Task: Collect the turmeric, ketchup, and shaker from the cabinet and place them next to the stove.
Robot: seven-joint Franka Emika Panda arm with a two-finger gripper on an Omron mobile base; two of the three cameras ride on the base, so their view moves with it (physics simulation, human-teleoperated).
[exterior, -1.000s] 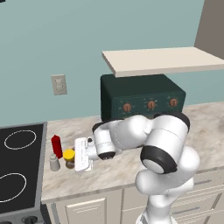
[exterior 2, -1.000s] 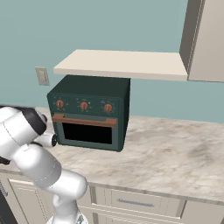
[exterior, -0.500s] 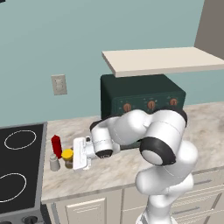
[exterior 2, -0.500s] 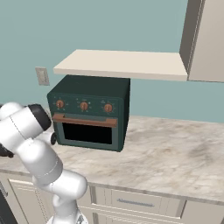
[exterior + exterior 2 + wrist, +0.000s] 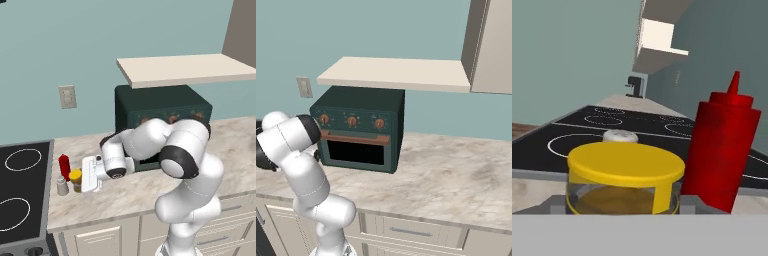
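- The gripper (image 5: 80, 176) is low over the counter (image 5: 130, 192), pointing sideways at the little group of things by the stove (image 5: 22, 190)
- In the hand view the turmeric (image 5: 624, 177) sits right in front, very close, and a grey finger tip (image 5: 693, 203) shows on each side of the jar
- I cannot tell if the fingers are squeezing the jar or just sitting around it
- In the left base view the turmeric (image 5: 75, 179) stands on the counter, right at the end of the hand
- The ketchup (image 5: 64, 167) stands just beside the yellow jar, a bit closer to the wall
- The shaker (image 5: 62, 186) is just beside them too, on the stove side
- In the hand view the ketchup (image 5: 726, 152) is tall on the right and the shaker (image 5: 620, 135) peeks up behind the yellow lid
- All three things stand upright near the edge of the black stove
- The cabinet (image 5: 393, 73) shelf hangs above the dark green toaster oven (image 5: 358, 129)
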